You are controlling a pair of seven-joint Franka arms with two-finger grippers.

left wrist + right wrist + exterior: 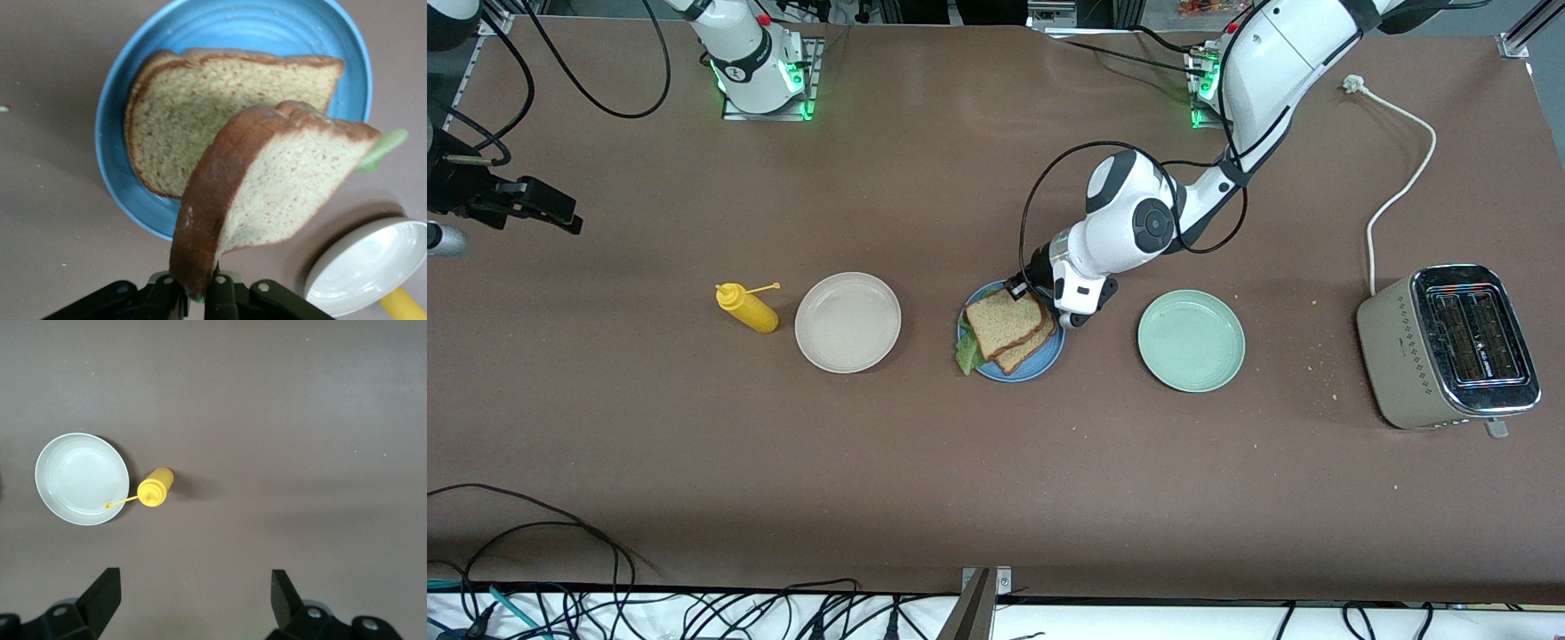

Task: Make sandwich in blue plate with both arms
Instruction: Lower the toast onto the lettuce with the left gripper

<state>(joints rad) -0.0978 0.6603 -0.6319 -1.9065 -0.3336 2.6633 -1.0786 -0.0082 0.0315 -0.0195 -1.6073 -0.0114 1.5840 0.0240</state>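
1. Left gripper (197,293), fingers pinched on the top slice (280,180), hangs over the blue plate (1040,360) mid-worktop. I'd lower it square over the bottom slice (220,107) and lettuce (967,354), then let go.
2. Right gripper (193,593) waits, fingers wide, over the worktop's edge at its own end.
3. Beige plate (847,322), bottle (747,308), green plate (1191,340) and toaster (1449,345) stand clear.

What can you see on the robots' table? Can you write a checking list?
Surface: brown table, a few crumbs near the toaster.
Job's things: blue plate holds a bread slice and lettuce; top slice pinched by its crust.
Clutter: yellow bottle, beige plate, green plate.
Grippers: left end effector shut on top slice over blue plate; right end effector open, waiting.
Cables: toaster's white cord unplugged.
Surroundings: cables along the table's edge.
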